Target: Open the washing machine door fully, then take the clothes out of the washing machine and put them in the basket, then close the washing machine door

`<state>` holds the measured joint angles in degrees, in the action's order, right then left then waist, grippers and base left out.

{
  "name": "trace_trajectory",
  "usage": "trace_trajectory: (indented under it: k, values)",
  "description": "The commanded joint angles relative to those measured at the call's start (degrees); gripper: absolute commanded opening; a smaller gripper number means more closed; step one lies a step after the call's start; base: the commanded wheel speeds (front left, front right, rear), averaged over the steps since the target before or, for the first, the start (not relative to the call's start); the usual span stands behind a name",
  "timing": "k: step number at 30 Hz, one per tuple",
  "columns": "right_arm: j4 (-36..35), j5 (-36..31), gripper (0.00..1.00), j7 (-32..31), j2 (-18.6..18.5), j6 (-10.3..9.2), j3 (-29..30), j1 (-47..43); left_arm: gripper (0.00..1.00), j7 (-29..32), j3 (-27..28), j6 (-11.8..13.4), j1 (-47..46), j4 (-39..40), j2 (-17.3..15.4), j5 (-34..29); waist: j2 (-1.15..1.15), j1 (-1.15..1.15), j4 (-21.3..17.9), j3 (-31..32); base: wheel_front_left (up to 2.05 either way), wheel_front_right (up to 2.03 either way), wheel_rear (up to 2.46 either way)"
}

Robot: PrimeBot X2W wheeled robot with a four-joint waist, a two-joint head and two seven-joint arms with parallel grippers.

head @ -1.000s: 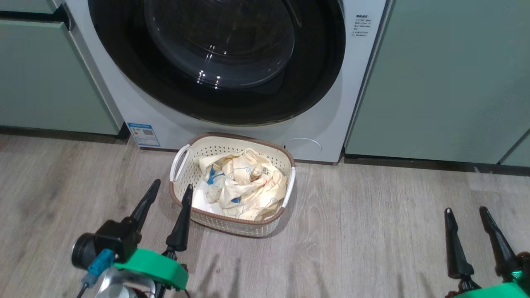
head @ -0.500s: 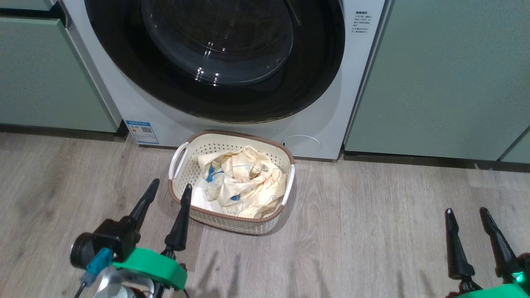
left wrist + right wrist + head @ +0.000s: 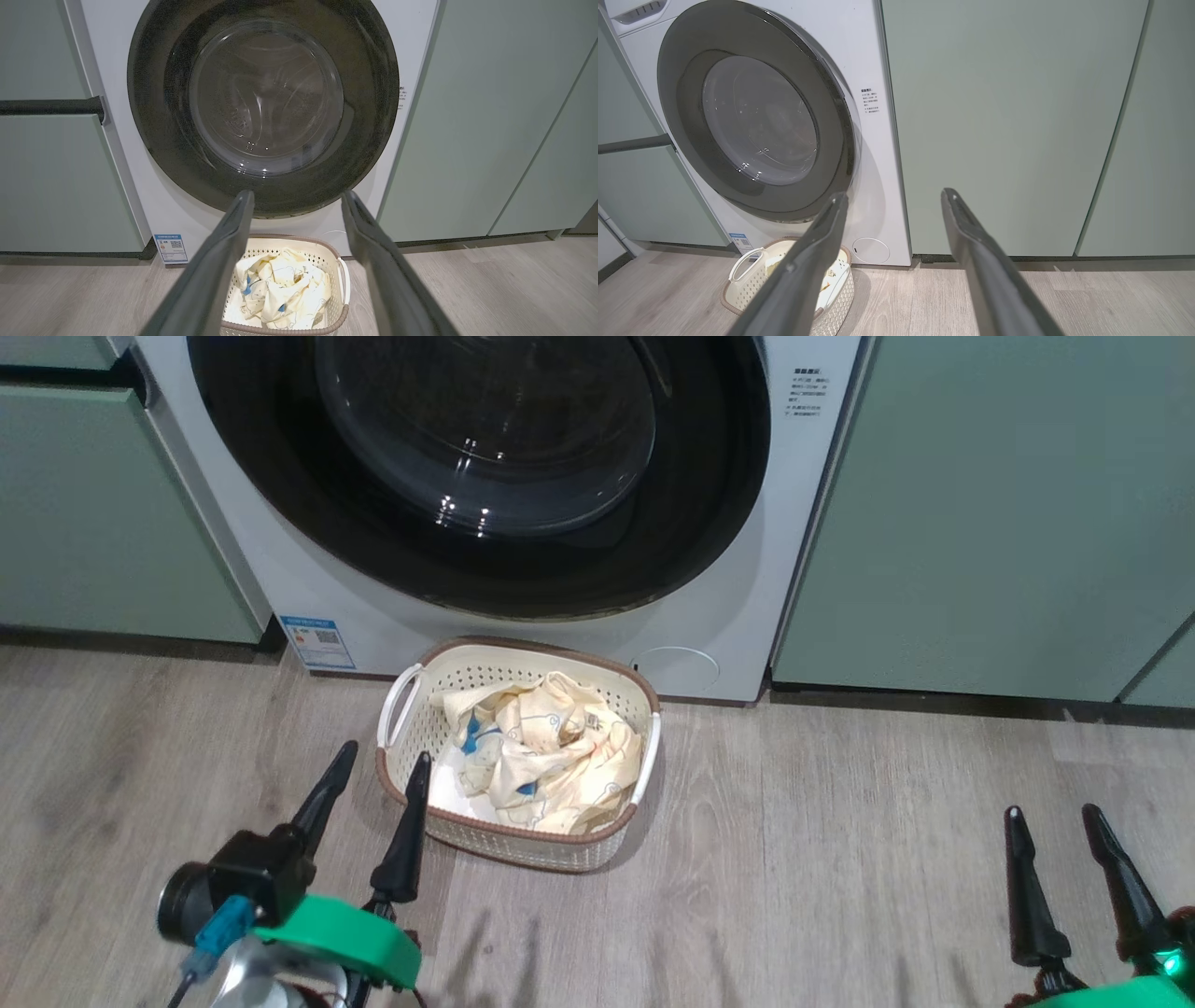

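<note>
Clothes (image 3: 546, 761) in the basket (image 3: 541, 849) look soft and light; pinch a top fold. Left gripper (image 3: 386, 752) beside the basket and right gripper (image 3: 1050, 812) farther off are spread wide, empty.

We see the glossy black washing machine door (image 3: 280, 504) shut against the white washing machine (image 3: 747, 607). Just in front, on the floor (image 3: 840, 859), stands the cream, brown-rimmed basket (image 3: 523, 847), with crumpled cream-yellow clothes (image 3: 551, 761) heaped inside.

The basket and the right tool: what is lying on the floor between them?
Nothing: in the head view, the wooden floor between the basket and the right tool is bare.
</note>
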<state>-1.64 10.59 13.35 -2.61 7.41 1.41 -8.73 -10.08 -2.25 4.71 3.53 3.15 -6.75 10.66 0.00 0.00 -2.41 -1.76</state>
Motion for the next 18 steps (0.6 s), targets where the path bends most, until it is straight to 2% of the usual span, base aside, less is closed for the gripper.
trace_trajectory:
  k: [1, 4, 5, 9, 18]
  values:
    - [-1.7, 0.2, 1.00, 0.3, -0.3, 0.08, -1.1, 1.9, 1.00, -0.1, 1.7, 0.1, -1.7, 1.8, -1.0, 0.3, 0.00, 0.00, 0.0, 0.1, 0.00, 0.00, 0.00]
    - [-1.7, 0.3, 1.00, 0.3, -0.3, 0.08, -1.0, 2.0, 1.00, 0.1, 1.5, 0.2, -1.6, 1.7, -1.1, 0.4, 0.00, 0.00, -0.1, 0.3, 0.00, 0.00, 0.00]
    - [0.0, 0.0, 0.00, 0.0, 0.0, 0.00, 0.0, 0.0, 0.00, 0.1, -0.2, 0.0, 0.0, -0.2, 0.0, 0.3, 0.00, 0.00, -0.1, 0.3, 0.00, 0.00, 0.00]
    - [3.9, 0.2, 0.00, 0.0, 0.0, 0.00, -0.4, -0.9, 0.00, 0.1, -0.5, 0.0, 1.1, -3.9, 0.9, 0.5, 0.00, 0.00, -0.1, 0.3, 0.00, 0.00, 0.00]
    - [4.6, 6.6, 0.00, -1.0, -0.4, 0.01, -0.5, 0.2, 0.00, 1.0, -0.2, -0.8, 0.4, -4.8, 0.9, 6.6, 0.00, 0.00, 0.1, 0.4, 0.00, 0.00, 0.00]
